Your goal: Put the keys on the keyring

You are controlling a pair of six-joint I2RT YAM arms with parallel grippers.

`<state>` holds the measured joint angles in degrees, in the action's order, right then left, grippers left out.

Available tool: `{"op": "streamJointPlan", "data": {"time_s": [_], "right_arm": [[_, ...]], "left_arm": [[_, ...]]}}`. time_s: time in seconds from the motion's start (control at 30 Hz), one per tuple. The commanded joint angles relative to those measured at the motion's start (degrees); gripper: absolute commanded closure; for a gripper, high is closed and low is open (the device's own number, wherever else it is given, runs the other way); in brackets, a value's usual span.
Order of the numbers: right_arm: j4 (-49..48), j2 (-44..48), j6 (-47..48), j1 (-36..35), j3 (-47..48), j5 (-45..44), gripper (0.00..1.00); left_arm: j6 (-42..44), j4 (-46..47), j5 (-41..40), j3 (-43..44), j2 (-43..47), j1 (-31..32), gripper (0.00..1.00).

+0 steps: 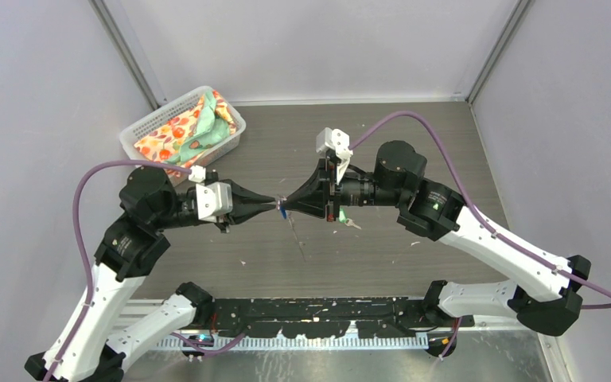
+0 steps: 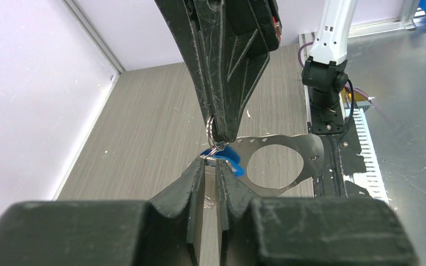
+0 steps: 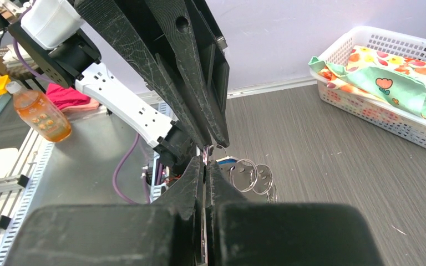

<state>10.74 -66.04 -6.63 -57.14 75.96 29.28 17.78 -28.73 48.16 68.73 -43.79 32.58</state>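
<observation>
My left gripper (image 1: pixel 274 206) and right gripper (image 1: pixel 288 200) meet tip to tip above the middle of the table. The left gripper (image 2: pixel 212 162) is shut on the blue-tagged key (image 2: pixel 232 159), whose silver part lies across its tips. The right gripper (image 3: pixel 206 160) is shut on a small wire ring of the thin grey keyring (image 2: pixel 306 156), which hangs flat with a big opening. This small wire ring (image 2: pixel 211 128) sits at the right gripper's tip, touching the key. Two small rings (image 3: pixel 245 175) show beside the blue tag (image 3: pixel 227 161). The green-tagged key (image 1: pixel 347 223) lies on the table under the right gripper.
A white mesh basket (image 1: pixel 147 127) with patterned cloths stands at the back left, also in the right wrist view (image 3: pixel 366 113). A black rail (image 1: pixel 318 307) runs along the near edge. An orange bottle (image 3: pixel 39 117) stands off the table. Small white scraps dot the tabletop.
</observation>
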Motion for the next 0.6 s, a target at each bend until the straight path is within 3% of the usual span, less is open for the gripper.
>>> {"op": "streamJointPlan", "data": {"time_s": [0.0, 0.13, 0.23, 0.4, 0.57], "right_arm": [[-4.51, -0.23, -1.13, 0.12, 1.23, 0.69, 0.99], [-5.19, -0.53, -1.67, 0.09, 1.34, 0.70, 0.99], [-6.20, -0.60, -2.50, 0.07, 1.08, 0.16, 0.99], [-10.34, -0.73, -6.26, 0.08, -1.28, -1.48, 0.99], [-20.49, 0.58, -9.83, 0.02, -6.18, -4.47, 0.99]], "left_arm": [[-1.74, 4.76, -0.20, -0.84, 0.59, 0.19, 0.88], [0.34, 4.05, 1.35, -1.82, 1.12, 0.18, 0.91], [2.22, 3.24, 3.01, -2.49, 1.61, 0.21, 0.99], [5.78, 3.17, 5.26, -3.58, 2.55, 0.29, 1.00], [8.74, 2.20, 5.90, -4.51, 3.07, 0.46, 0.99]]}}
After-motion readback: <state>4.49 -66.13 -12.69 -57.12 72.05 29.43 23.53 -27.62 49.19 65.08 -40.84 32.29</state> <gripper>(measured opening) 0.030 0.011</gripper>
